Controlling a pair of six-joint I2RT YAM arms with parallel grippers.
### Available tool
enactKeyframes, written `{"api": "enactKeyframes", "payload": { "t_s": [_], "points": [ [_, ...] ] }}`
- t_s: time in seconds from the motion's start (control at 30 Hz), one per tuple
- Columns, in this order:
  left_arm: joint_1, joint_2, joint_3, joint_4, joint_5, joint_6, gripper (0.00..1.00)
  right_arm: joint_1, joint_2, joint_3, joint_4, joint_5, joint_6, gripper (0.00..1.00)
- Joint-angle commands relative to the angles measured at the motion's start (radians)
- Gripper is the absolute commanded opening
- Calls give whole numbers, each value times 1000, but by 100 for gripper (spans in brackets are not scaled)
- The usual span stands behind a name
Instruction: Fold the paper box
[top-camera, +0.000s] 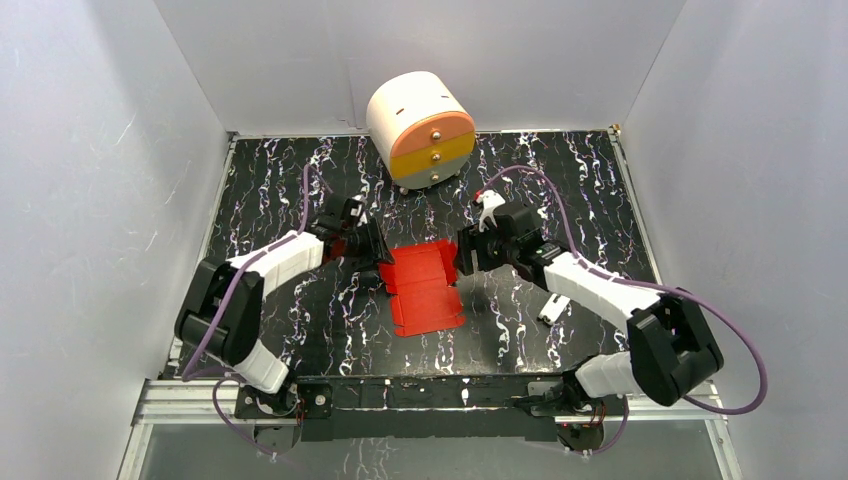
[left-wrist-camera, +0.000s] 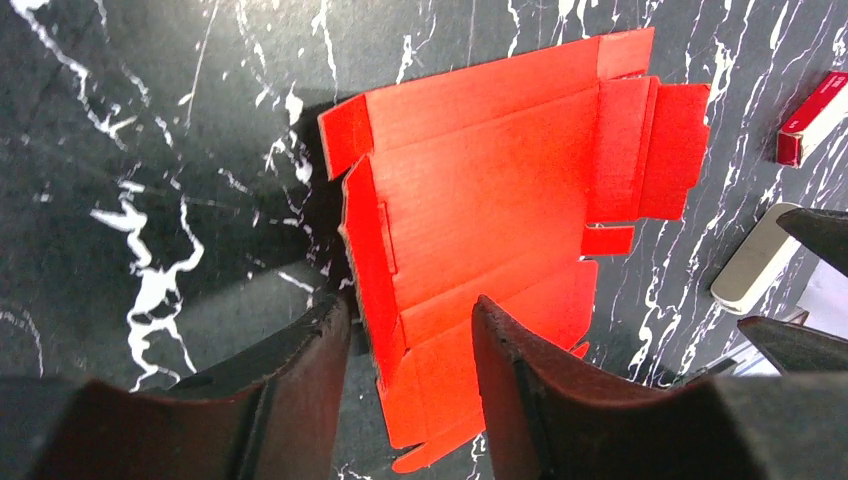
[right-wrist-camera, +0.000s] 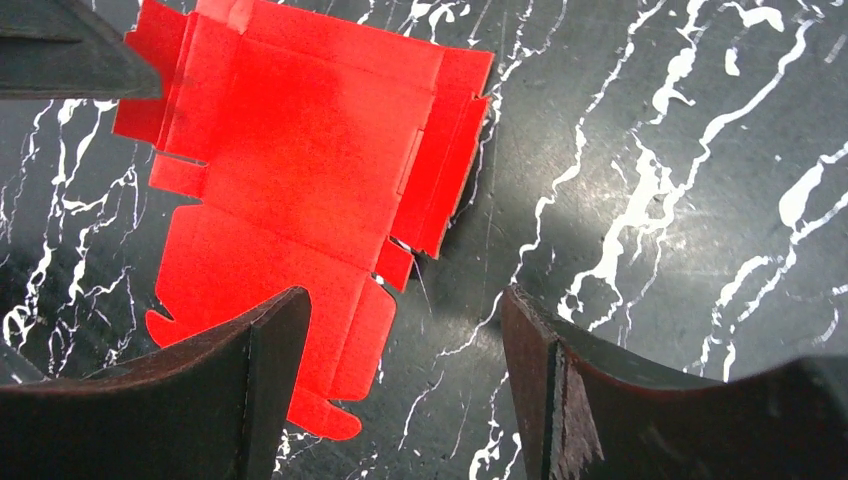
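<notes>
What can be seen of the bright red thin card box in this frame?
The bright red thin card box lies unfolded, a flat creased sheet with flaps and tabs round its edges, near the middle of the black white-veined tabletop. Its two side flaps are lifted slightly; the rest lies flat. The open left gripper straddles one raised flap; the open right gripper hovers by the other. Whether either touches the card cannot be told.

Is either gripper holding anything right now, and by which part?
Nothing is held. The left gripper and right gripper are open at the paper box sides.
</notes>
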Motion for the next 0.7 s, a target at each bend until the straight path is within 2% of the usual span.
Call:
{"api": "enactKeyframes", "payload": {
  "t_s": [0.0,0.07,0.2,0.4,0.67],
  "points": [
    [5,54,85,-49,60,54,43,-35,58,82,81,-155,-86,79],
    [4,81,113,-67,65,75,38,-46,91,114,71,-179,-106,79],
    [5,126,163,-113,55,127,24,-56,142,150,85,-222,-132,81],
    [4,144,203,-133,70,207,10,-73,227,224,72,-282,-180,83],
    [5,105,234,-138,151,345,5,-102,342,354,-21,-381,-325,83]
  ]
}}
